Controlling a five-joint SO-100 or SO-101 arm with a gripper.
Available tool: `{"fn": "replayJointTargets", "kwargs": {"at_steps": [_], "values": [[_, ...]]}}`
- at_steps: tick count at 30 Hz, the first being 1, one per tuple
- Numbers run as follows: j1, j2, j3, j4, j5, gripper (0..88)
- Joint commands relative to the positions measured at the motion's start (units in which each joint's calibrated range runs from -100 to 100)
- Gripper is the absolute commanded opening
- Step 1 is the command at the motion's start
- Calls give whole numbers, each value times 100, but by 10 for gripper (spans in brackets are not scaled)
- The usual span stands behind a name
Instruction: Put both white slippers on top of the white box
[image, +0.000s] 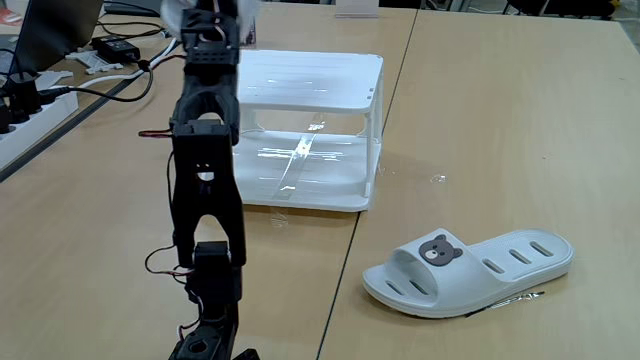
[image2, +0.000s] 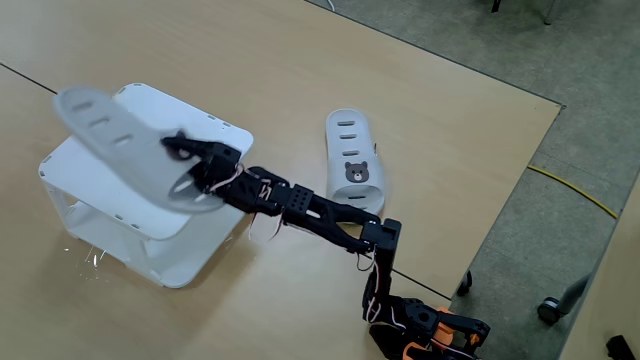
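Note:
One white slipper (image2: 118, 148) hangs sole-up and tilted over the white box (image2: 205, 125), blurred by motion. My gripper (image2: 192, 168) is shut on its strap end, above the box's top near its right side. In a fixed view from behind the arm, the gripper (image: 212, 22) reaches the frame's top edge, above the left part of the box (image: 320, 75). The other white slipper (image: 470, 270) lies on the table to the right of the box, bear badge up. Seen from above, this slipper (image2: 352, 155) lies just beyond the arm.
A power strip (image: 25, 115), a black adapter (image: 118, 47) and cables lie on the table to the left of the arm. The table ends at the right (image2: 520, 160), where the floor holds a yellow cable (image2: 580, 195).

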Motion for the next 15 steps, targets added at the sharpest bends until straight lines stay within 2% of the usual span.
{"fn": "replayJointTargets", "kwargs": {"at_steps": [1,5,15], "values": [[-246,-655,-25,-4,42,8],[-189,-209,-160,-30,42,8],[-49,1996,-2551,-30,42,8]]}}
